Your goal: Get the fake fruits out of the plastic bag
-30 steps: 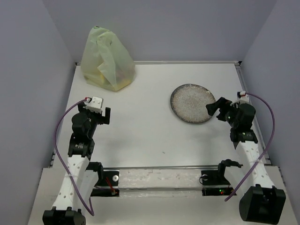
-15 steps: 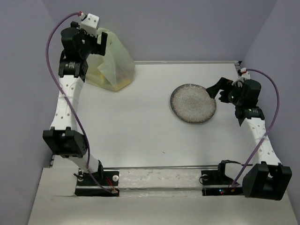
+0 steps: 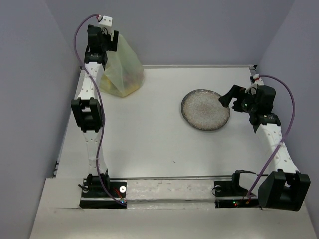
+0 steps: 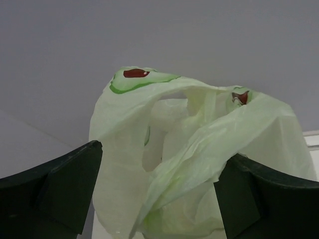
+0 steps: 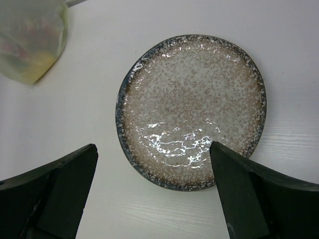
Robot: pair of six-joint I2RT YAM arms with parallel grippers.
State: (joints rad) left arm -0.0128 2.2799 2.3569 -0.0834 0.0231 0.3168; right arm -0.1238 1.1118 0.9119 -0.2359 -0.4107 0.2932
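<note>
The pale yellow-green plastic bag (image 3: 123, 69) stands at the table's far left corner, its handles up. The fake fruits show only as faint yellow and reddish shapes through its lower part (image 3: 127, 82). My left gripper (image 3: 106, 43) is open at the bag's top. In the left wrist view (image 4: 162, 154) its fingers stand either side of the bag's crumpled handles (image 4: 199, 134), not closed on them. My right gripper (image 3: 226, 99) is open and empty above the right side of the grey speckled plate (image 3: 202, 110). The right wrist view (image 5: 153, 147) looks down on the plate (image 5: 194, 94).
The bag's corner (image 5: 30, 40) shows at the top left of the right wrist view. The back wall stands right behind the bag, and the left wall close beside it. The left arm stretches along the table's left edge.
My left arm has stretched from the near left up to the bag's top. My right gripper has shifted slightly back, staying over the plate's right side.
</note>
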